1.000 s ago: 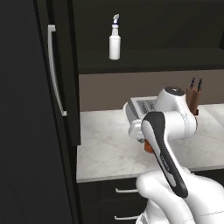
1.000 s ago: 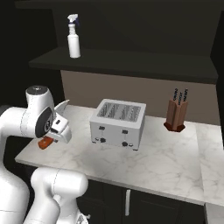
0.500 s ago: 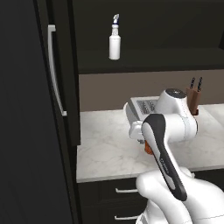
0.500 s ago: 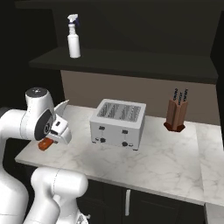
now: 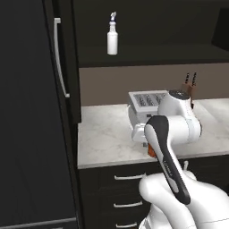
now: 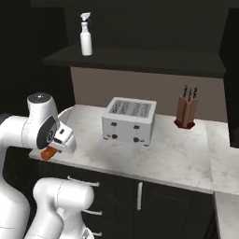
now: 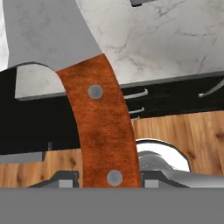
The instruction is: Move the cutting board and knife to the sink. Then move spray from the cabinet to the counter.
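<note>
The claw [image 7: 109,186] is pinching the knife [image 7: 94,116] by the lower end of its curved orange-red handle; its fingertips show on either side of the handle. In the hand view the handle carries two silver rivets and the broad pale blade rises from it toward the top left, over the marble. In the right base view the handle's end [image 6: 47,153] shows as an orange-red tip under the claw [image 6: 59,142], at the front left edge of the worktop [image 6: 172,156]. In the left base view a sliver of the same orange-red [image 5: 152,152] shows beside the arm's wrist, over the worktop's [image 5: 105,136] front edge.

The spray [image 6: 86,35] stands upright on the dark shelf of the cabinet [image 5: 31,112], above the worktop and well apart from the claw; its silver bar handle [image 5: 60,56] runs vertically just left of the recess.

A silver toaster [image 6: 130,120] sits mid-worktop. A brown knife block [image 6: 186,110] with thin black-handled knives stands near the back wall
</note>
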